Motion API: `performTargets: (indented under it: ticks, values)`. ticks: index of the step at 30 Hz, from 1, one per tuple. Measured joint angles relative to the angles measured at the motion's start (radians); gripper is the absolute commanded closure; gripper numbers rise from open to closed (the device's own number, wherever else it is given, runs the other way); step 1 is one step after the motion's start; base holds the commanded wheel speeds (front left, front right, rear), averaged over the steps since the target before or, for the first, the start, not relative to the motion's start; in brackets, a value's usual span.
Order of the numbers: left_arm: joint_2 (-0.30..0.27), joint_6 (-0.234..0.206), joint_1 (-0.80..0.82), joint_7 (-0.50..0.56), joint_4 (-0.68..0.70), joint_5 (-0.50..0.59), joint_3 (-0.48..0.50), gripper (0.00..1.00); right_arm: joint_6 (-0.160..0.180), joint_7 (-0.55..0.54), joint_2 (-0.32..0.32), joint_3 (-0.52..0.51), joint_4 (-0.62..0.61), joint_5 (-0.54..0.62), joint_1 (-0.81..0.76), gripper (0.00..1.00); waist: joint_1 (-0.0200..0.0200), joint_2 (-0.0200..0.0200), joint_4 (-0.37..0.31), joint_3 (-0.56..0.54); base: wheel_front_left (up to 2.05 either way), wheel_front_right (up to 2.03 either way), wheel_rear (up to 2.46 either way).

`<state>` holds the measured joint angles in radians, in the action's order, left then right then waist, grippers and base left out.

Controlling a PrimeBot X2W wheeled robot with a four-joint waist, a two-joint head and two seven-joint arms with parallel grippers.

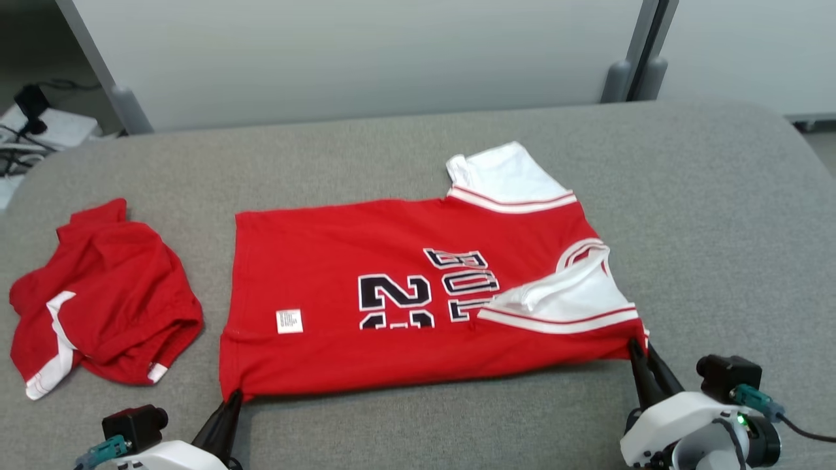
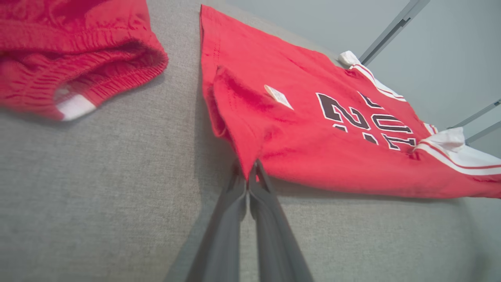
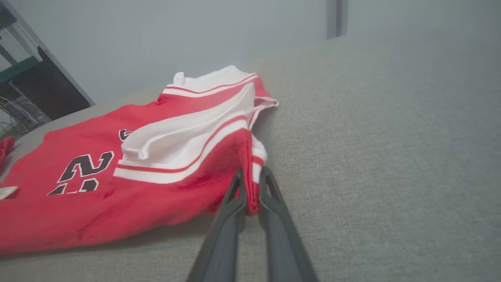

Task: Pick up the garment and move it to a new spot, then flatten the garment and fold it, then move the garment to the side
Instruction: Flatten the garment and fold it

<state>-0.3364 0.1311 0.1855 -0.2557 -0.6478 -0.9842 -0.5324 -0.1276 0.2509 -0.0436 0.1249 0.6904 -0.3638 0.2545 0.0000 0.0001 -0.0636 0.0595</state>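
Evidently folding | left gripper (image 1: 234, 394) pinched jersey (image 1: 392, 294) at 7 o'clock corner | right gripper (image 1: 636, 346) pinched 5 o'clock corner | probably to lift near edge together

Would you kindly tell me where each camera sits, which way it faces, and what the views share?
Head view: on the head, looking forward and down at the table, jersey and shorts; left gripper and right gripper below, each pinching a jersey corner.
Left wrist view: on the left wrist, looking along its shut fingers at the jersey's hem corner; shorts upper left.
Right wrist view: on the right wrist, looking along its fingers at the jersey's sleeve end.
Shared: all three show the jersey's number.
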Motion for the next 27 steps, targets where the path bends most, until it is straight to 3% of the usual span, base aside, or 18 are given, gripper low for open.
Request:
performTargets:
  ticks: [8,17,18,19,20,21,27]
  values:
    - [0.043,0.000,-0.017,0.000,-0.080,0.038,0.036,1.00,0.000,0.000,0.001,0.011,0.019,-0.001,-0.036,1.00,0.0000,0.0000,-0.006,-0.065,0.00,0.00,0.00]
    - [0.063,0.000,-0.018,0.000,-0.117,0.068,0.057,1.00,0.000,0.000,0.002,-0.003,0.016,0.003,-0.063,1.00,0.0000,0.0000,-0.013,-0.056,0.00,0.00,0.00]
    - [0.063,0.000,-0.018,0.000,-0.122,0.069,0.051,0.78,0.000,-0.004,0.002,-0.004,0.022,0.002,-0.064,0.88,0.0000,0.0000,-0.013,-0.049,0.00,0.00,0.00]
    - [0.063,0.000,-0.018,0.000,-0.125,0.069,0.045,0.32,0.000,-0.004,0.003,-0.006,0.029,0.003,-0.064,0.56,0.0000,0.0000,-0.014,-0.045,0.00,0.00,0.00]
    - [0.063,0.000,-0.018,0.000,-0.127,0.068,0.044,0.00,0.000,-0.004,0.003,-0.012,0.033,0.005,-0.064,0.05,-0.0001,-0.0001,-0.014,-0.040,0.00,0.00,0.00]
    - [0.062,0.000,-0.018,0.000,-0.127,0.067,0.044,0.00,0.000,-0.004,0.003,-0.020,0.034,0.007,-0.064,0.00,0.0000,0.0000,-0.014,-0.033,0.00,0.00,0.00]
    - [0.035,0.000,-0.017,0.000,-0.123,0.113,0.074,0.00,0.000,-0.004,0.002,-0.086,0.022,0.076,-0.057,0.00,0.0000,0.0000,-0.008,-0.008,0.00,0.00,0.00]
